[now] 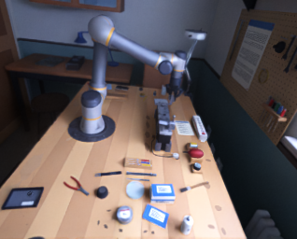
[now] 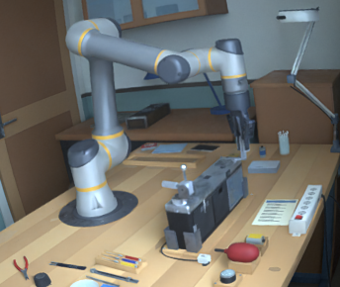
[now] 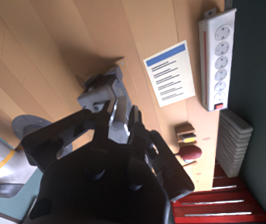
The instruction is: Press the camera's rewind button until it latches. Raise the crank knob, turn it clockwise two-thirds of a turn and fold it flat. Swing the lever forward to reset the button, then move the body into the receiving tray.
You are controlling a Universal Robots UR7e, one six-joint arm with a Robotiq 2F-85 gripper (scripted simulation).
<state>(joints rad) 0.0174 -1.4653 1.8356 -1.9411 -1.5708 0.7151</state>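
Observation:
My gripper (image 2: 242, 151) hangs just above the far end of the camera body (image 2: 206, 196), with its fingers partly closed and holding nothing. The grey and black body (image 1: 162, 124) lies lengthwise in the middle of the bench on a small wooden stand. At its near end the crank knob (image 2: 183, 171) stands raised on its stem, and a lever arm (image 2: 172, 185) sticks out beside it. From the wrist camera I see the top of the body (image 3: 108, 101) below my fingers (image 3: 117, 125). The receiving tray (image 2: 165, 155) lies flat at the back of the bench.
A white power strip (image 2: 306, 202) and a printed sheet (image 2: 276, 211) lie right of the body. A red blower bulb (image 2: 241, 252) sits by the near end. A desk lamp (image 2: 300, 44) rises at the right rear. Hand tools and small boxes (image 1: 162, 193) cover the front of the bench.

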